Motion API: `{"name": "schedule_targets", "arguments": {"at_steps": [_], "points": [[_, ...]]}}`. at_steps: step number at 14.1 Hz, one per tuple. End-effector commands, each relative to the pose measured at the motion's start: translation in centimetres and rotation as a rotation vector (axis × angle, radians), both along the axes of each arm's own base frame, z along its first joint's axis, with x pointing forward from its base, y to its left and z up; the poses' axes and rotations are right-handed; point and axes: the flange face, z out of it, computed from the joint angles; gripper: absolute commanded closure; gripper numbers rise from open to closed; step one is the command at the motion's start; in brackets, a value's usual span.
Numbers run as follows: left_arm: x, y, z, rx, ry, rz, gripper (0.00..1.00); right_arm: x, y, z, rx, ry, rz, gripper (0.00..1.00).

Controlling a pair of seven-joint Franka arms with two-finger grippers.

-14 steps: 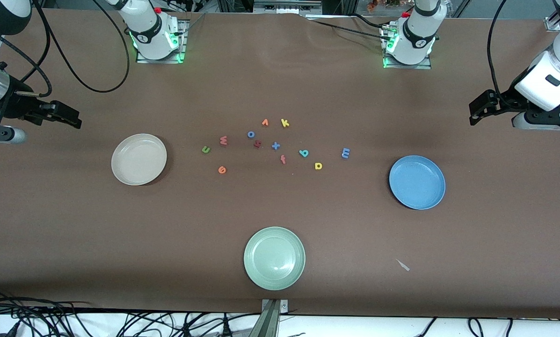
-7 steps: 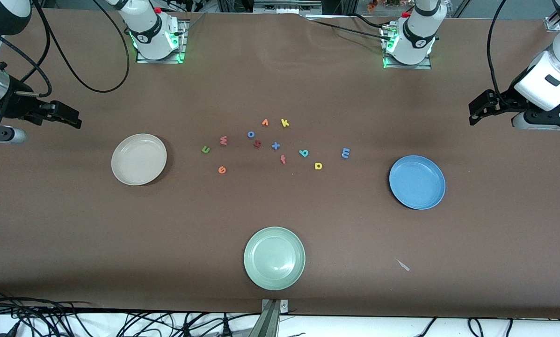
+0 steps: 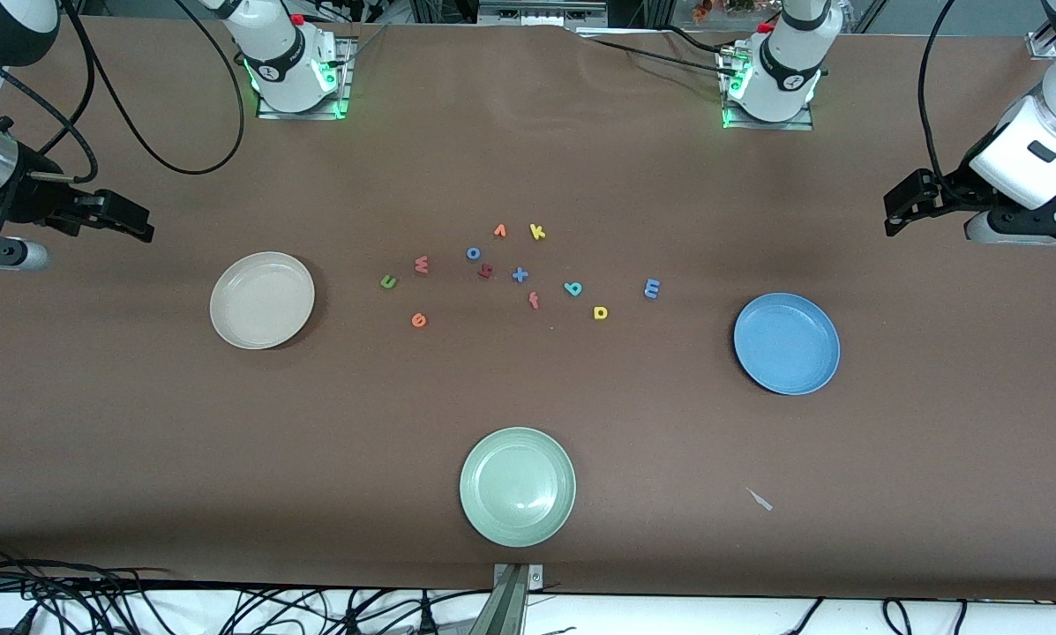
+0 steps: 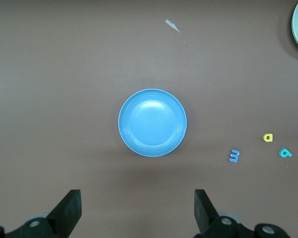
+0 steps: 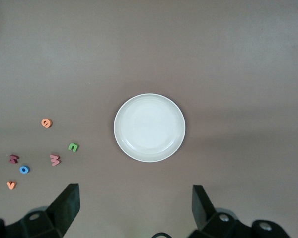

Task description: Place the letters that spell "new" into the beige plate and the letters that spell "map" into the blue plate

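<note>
The empty beige plate lies toward the right arm's end, the empty blue plate toward the left arm's end. Between them on the table lie the green "n", pinkish "w", orange "e", blue "m", yellow "a" and teal "p". My right gripper hangs open over bare table beside the beige plate. My left gripper hangs open over bare table beside the blue plate. Both hold nothing.
A pale green plate sits nearest the front camera. Other letters lie among the task letters: orange "v", yellow "k", blue "o", blue "x", red "f". A small scrap lies on the brown tabletop.
</note>
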Motion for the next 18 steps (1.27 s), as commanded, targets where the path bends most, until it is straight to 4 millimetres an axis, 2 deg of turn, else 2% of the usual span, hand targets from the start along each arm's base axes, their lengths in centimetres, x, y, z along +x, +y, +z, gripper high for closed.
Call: {"name": "schedule_targets", "arguments": {"at_steps": [1,13,15,16,17,18], "points": [[0.3,0.0,0.6,-0.012,0.009,-0.005,0.0,-0.1,-0.2,0.4,0.001,0.005,0.008,0.0],[0.1,0.4,0.4,-0.024,0.027,-0.001,0.0,-0.1,0.4,0.3,0.013,0.006,-0.006,0.0],[0.2,0.1,0.3,-0.024,0.03,-0.008,0.0,0.1,1.8,0.3,0.018,-0.009,0.017,0.0],[0.2,-0.1,0.3,-0.024,0.03,-0.008,0.0,0.5,2.2,-0.5,0.02,0.003,0.024,0.0],[0.2,-0.2,0.0,-0.024,0.038,-0.011,0.0,0.8,3.7,-1.5,0.018,0.02,0.055,0.0],[0.5,-0.4,-1.2,-0.023,0.07,-0.014,0.0,1.0,5.8,-2.5,0.008,0.035,0.103,0.0]]}}
